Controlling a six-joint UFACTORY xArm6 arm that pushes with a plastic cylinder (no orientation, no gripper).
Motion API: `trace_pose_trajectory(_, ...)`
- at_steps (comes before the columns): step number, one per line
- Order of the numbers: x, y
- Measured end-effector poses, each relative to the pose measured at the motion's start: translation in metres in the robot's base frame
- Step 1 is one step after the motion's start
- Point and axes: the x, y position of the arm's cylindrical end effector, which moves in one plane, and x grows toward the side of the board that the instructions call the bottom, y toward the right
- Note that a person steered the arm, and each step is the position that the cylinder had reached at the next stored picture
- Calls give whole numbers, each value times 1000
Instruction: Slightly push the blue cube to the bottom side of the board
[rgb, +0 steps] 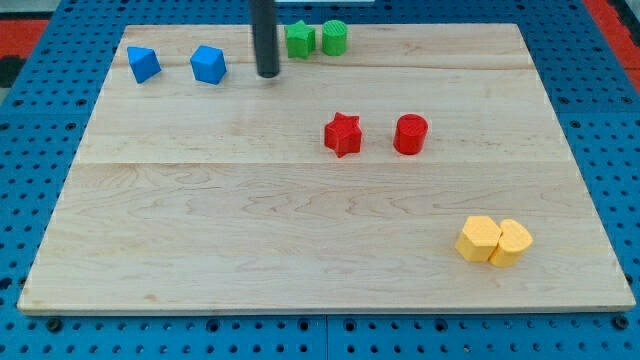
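The blue cube sits near the view's top left of the wooden board. A second blue block, with a pointed, wedge-like shape, lies to its left. My tip is at the end of the dark rod, just to the right of the blue cube with a small gap between them. It touches no block.
A green star and a green cylinder sit at the top edge, right of the rod. A red star and red cylinder lie mid-board. Two yellow blocks touch at the bottom right.
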Motion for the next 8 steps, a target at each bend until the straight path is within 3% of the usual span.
trace_pose_trajectory(2,-43,-45)
trace_pose_trajectory(6,2,-46)
trace_pose_trajectory(8,-61,-46)
